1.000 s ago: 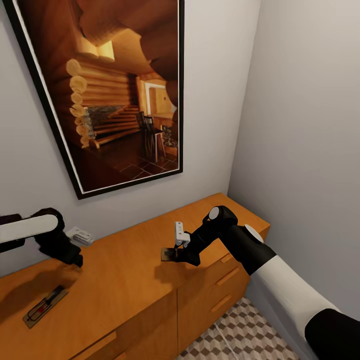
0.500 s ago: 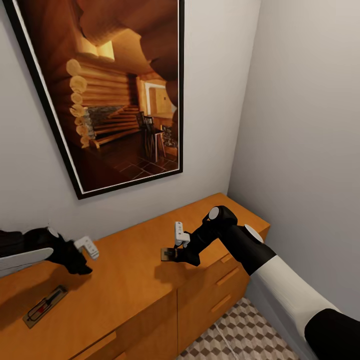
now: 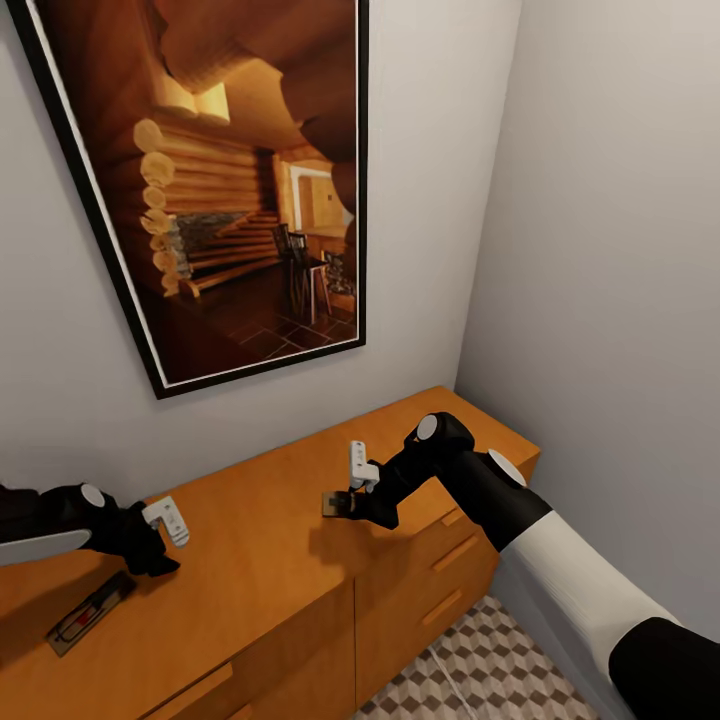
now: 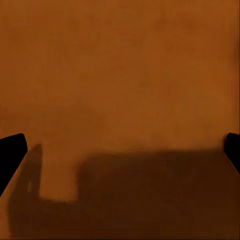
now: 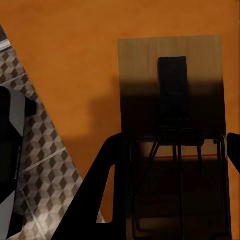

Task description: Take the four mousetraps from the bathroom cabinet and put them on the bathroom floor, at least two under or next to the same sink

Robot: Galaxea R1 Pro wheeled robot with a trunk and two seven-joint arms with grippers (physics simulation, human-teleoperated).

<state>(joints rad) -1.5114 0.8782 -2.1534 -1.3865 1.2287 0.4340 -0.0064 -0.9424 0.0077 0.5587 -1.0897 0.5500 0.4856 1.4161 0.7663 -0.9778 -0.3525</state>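
Note:
One mousetrap (image 3: 90, 612), a flat slab with a red and black mechanism, lies on the orange-brown cabinet (image 3: 260, 560) top near its left end. My left gripper (image 3: 160, 565) hovers low just right of it and behind it; in the left wrist view its fingertips (image 4: 11, 152) stand far apart over bare wood, so the left gripper (image 4: 120, 150) is open and empty. My right gripper (image 3: 345, 505) is shut on a second mousetrap (image 3: 333, 506), holding it a little above the cabinet top. The right wrist view shows this mousetrap (image 5: 172, 100) gripped between the right gripper (image 5: 175, 142) fingers.
A large framed picture (image 3: 230, 190) hangs on the wall behind the cabinet. A grey side wall (image 3: 620, 300) closes the right. Cube-patterned bathroom floor (image 3: 470, 670) shows below the drawer fronts (image 3: 440, 570).
My left arm has swung down and forward, bringing its gripper low over the cabinet top beside the lying mousetrap. The right arm and its mousetrap have barely moved.

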